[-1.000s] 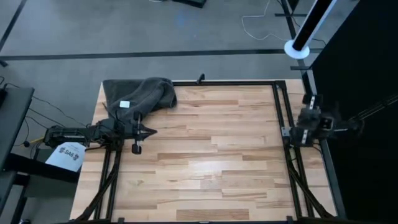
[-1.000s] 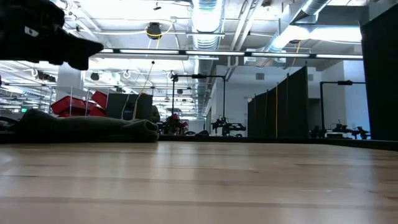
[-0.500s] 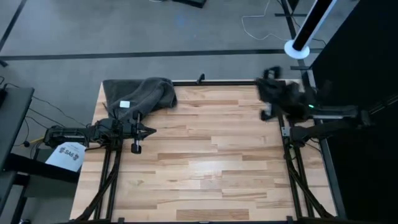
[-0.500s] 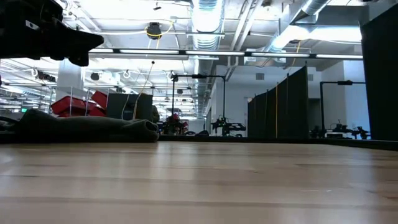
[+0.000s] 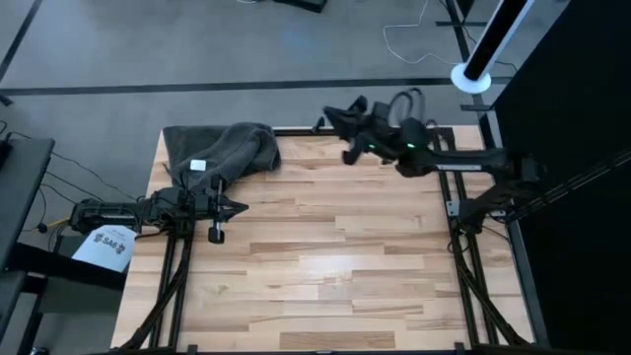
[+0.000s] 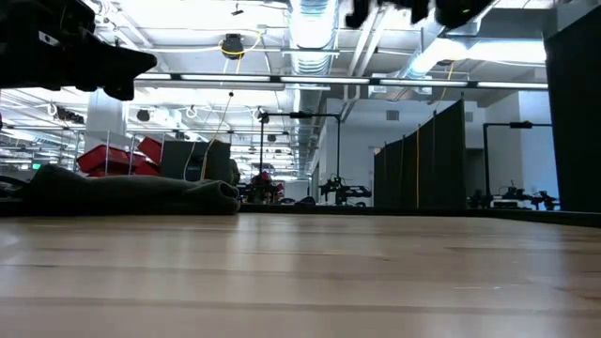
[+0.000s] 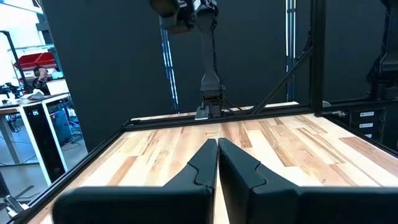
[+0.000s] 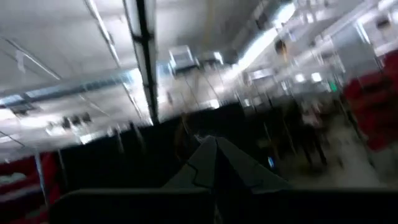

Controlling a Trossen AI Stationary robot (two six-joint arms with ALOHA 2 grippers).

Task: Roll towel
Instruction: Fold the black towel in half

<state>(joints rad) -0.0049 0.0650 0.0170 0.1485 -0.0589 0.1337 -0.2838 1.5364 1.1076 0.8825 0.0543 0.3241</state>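
Note:
The dark charcoal-grey towel (image 5: 219, 150) lies bunched at the table's far left corner, its small white label (image 5: 197, 166) on top; in the low view the towel (image 6: 131, 194) rests as a low heap on the wood. My left gripper (image 5: 241, 207) is shut, held above the table just near of the towel and pointing toward the table's right; its fingertips (image 7: 217, 144) meet. My right gripper (image 5: 333, 117) is high over the far edge, right of the towel, and shut (image 8: 214, 144). Neither touches the towel.
A black frame rail (image 5: 355, 130) runs along the table's far edge, with posts at the right side (image 5: 452, 207). Bare wood (image 5: 335, 256) spreads across the middle and near part of the table.
My right arm has swung out from its place at the table's right edge, rising and reaching toward the far edge and leftward, toward the towel. My left gripper has stayed in about the same place. The towel has not moved.

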